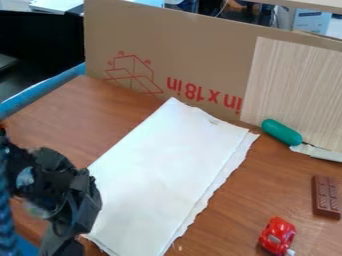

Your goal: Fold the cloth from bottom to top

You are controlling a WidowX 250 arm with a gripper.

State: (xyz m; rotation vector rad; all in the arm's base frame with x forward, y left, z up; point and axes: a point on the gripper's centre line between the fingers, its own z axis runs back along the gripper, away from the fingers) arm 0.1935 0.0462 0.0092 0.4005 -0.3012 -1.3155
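A white cloth (167,175) lies on the wooden table, longer than it is wide and running at a slant from the lower left to the upper middle. A second layer with a frayed edge shows along its right side. At the lower left, the black gripper (67,237) hangs beside the cloth's lower left corner, and part of it overlaps the cloth's left edge. Whether it touches the cloth I cannot tell.
On the brown table (113,112), a red toy car (277,235) and a brown chocolate-bar toy (325,197) lie at the right. A green-handled object (281,132) rests near a light wooden board (297,90). Behind stands a cardboard wall (194,50).
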